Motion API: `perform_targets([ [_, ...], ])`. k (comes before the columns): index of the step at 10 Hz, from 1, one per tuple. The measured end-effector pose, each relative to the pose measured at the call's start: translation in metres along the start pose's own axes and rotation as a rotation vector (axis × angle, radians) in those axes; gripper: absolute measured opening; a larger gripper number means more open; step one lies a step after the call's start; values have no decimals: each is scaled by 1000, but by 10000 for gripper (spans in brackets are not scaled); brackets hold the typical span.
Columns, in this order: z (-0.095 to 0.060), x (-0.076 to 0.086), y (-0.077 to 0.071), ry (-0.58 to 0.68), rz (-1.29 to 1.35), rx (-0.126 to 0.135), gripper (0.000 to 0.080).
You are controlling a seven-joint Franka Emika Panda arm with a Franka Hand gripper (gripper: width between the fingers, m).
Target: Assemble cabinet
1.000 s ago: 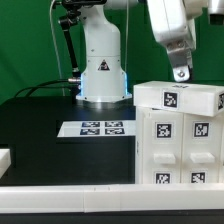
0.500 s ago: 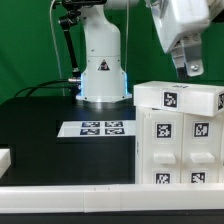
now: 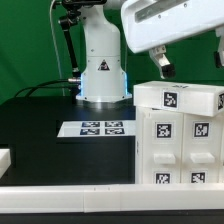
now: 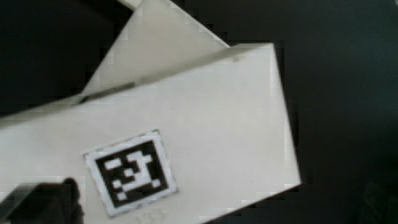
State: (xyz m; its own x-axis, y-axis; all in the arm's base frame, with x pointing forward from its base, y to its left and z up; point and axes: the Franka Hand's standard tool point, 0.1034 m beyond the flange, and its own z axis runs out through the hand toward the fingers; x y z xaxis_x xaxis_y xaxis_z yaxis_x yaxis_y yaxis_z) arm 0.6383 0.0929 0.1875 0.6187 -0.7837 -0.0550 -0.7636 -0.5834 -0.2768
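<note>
1. White rail (image 3: 60, 186) runs along the table's front edge, nearest the exterior camera, far below the gripper.
2. Cabinet (image 3: 178, 140) stands at the exterior view's right on the black table (image 3: 40, 120), directly under the gripper. It's a boxy white stack with tags on its front faces and on the top slab.
3. Gripper (image 3: 162, 66) hangs above the cabinet's top slab, clear of it with a visible gap. Both dark fingers are seen; the jaws are spread. Nothing visibly in them.
4. Wrist view: tagged white cabinet panel (image 4: 169, 140) fills about half the frame and is blurred; dark fingertips (image 4: 39, 205) at the frame edges.
5. Marker board (image 3: 99, 129) lies flat on the table, beside the cabinet toward the exterior view's left, below the gripper's level.
6. Arm base (image 3: 102, 60) is behind the board, farthest back.
</note>
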Motion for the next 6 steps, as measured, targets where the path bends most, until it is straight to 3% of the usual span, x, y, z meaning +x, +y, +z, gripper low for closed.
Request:
perform_targets([
  [4,1,2,2,3,-273,-4,796],
  [6,2,-1,4,8,-611,-54,796],
])
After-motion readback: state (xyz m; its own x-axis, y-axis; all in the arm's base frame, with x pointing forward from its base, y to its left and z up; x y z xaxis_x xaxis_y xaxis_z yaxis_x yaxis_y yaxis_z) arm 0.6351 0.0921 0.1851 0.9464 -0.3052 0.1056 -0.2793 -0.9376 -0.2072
